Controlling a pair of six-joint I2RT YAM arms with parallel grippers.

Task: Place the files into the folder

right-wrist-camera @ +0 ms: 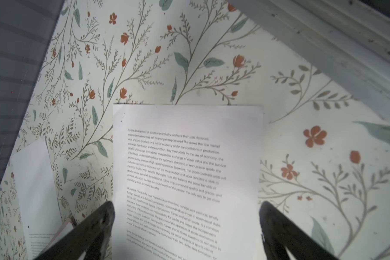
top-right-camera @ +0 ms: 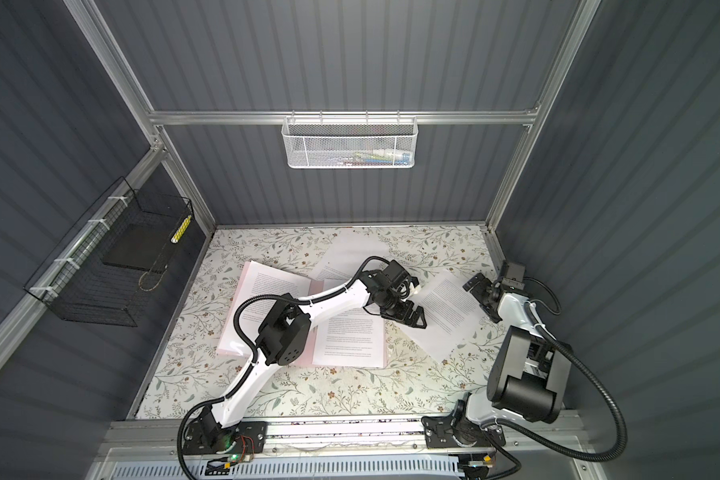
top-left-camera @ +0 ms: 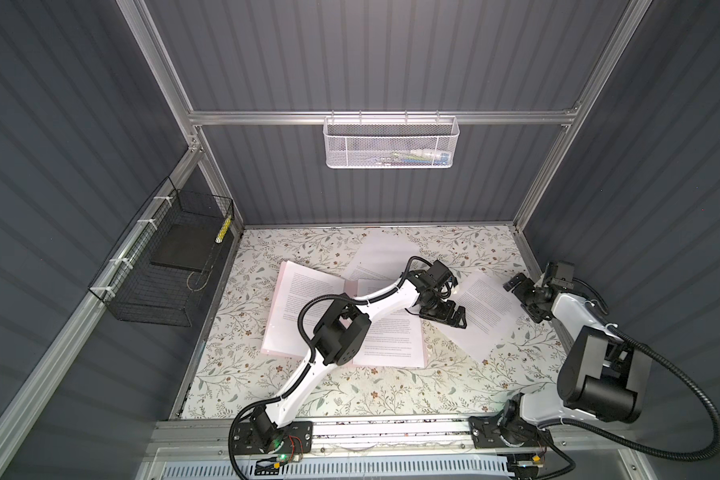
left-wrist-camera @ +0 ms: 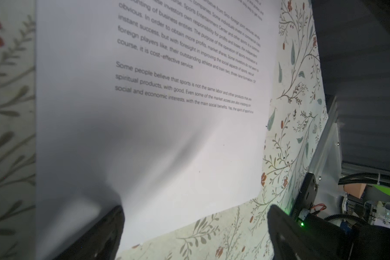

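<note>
Floral tabletop (top-left-camera: 350, 395), sheet (top-left-camera: 489, 316) beside left hand (top-left-camera: 458, 318)

Files (top-left-camera: 485, 305): thin matt white paper, slightly rippled. Folder (top-left-camera: 351, 286): smooth pale pink, card or plastic, can't tell. Table (top-left-camera: 350, 390): matt floral print. Frame (top-left-camera: 383, 117): brushed metal. Basket (top-left-camera: 391, 143), upper centre: white metal mesh.

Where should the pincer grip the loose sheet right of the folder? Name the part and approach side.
Grip the loose sheet at the corner nearest the folder, beside the open left pincer. Elsewhere it lies flat on the table; there, in the left wrist view, it ripples and seems lifted, likely leaving room beneath. Come in low from the folder side.
</note>
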